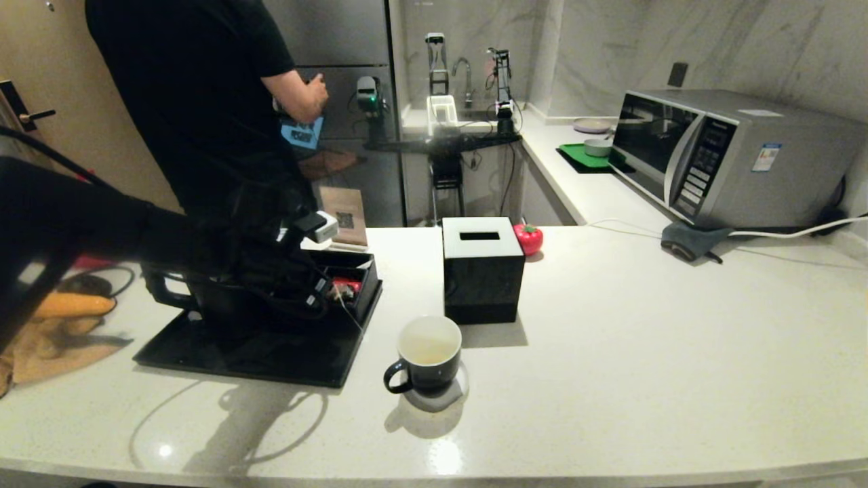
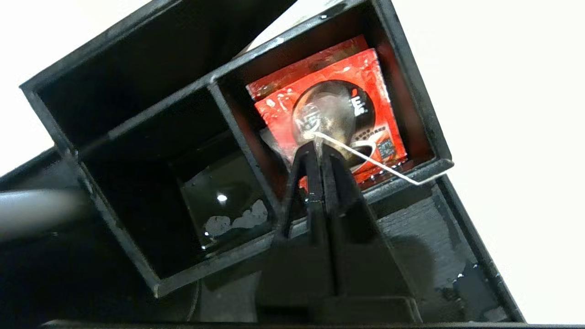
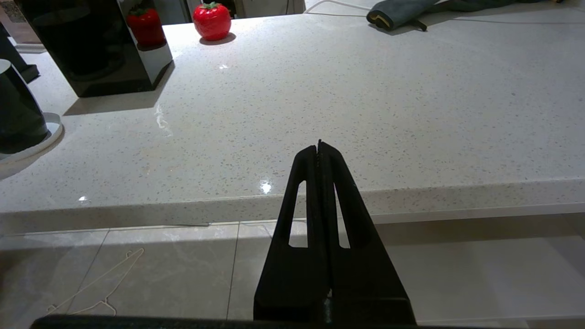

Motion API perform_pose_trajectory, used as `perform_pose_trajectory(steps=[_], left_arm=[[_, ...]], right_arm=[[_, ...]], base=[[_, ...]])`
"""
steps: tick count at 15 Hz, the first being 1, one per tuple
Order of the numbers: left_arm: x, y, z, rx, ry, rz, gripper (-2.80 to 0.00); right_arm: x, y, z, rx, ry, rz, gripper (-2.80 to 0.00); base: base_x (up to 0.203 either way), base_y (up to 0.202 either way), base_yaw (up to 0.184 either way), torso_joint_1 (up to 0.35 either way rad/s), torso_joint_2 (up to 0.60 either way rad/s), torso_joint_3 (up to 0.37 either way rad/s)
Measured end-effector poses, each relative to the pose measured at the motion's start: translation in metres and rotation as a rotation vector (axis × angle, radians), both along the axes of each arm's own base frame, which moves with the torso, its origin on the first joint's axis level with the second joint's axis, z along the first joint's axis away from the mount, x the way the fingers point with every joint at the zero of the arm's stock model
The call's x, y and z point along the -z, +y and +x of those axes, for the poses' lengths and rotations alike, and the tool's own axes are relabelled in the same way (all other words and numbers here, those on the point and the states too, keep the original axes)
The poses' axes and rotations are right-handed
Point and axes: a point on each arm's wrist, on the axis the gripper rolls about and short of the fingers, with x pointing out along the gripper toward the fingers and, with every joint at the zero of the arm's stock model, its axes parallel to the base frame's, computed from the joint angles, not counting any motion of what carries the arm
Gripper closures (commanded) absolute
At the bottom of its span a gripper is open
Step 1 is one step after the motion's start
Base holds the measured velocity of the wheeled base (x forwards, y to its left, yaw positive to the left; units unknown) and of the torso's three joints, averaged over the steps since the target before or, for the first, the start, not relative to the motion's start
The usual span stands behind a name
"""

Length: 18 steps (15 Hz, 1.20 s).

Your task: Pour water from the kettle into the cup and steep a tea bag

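I see tea bag (image 2: 325, 116) — small translucent grey-white pouch, thin white string trailing — atop red packet (image 2: 365, 98) in black organizer compartment (image 2: 413, 91). My left gripper (image 2: 319, 147) pinched closed on its top. Right gripper (image 3: 319, 145) closed, empty, off counter edge (image 3: 411, 192).

Only a white letter "E" reads on the red packet (image 2: 338, 105); other print is illegible.

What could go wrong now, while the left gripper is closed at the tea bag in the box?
1. The left gripper pinches only the top of the tea bag, so it may slip.
2. The red packet beneath might lift too.
3. The string lies over the box edge and may snag.
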Motion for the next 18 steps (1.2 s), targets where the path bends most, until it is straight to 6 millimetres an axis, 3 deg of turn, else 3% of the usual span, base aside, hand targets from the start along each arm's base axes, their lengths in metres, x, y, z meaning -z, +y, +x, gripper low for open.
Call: perform_pose_trajectory(steps=[11, 18], left_arm=[[-0.014, 0.001, -0.006, -0.007, -0.031, -0.01, 0.0], [-0.029, 0.004, -0.026, -0.018, -0.043, -0.027, 0.0]], right_arm=[[0.0, 0.0, 0.0, 0.0, 0.0, 0.0, 0.0], [0.0, 0.0, 0.0, 0.001, 0.0, 0.0, 0.0]], base=[[0.0, 0.0, 0.0, 0.0, 0.0, 0.0], [0.0, 0.0, 0.0, 0.0, 0.0, 0.0]])
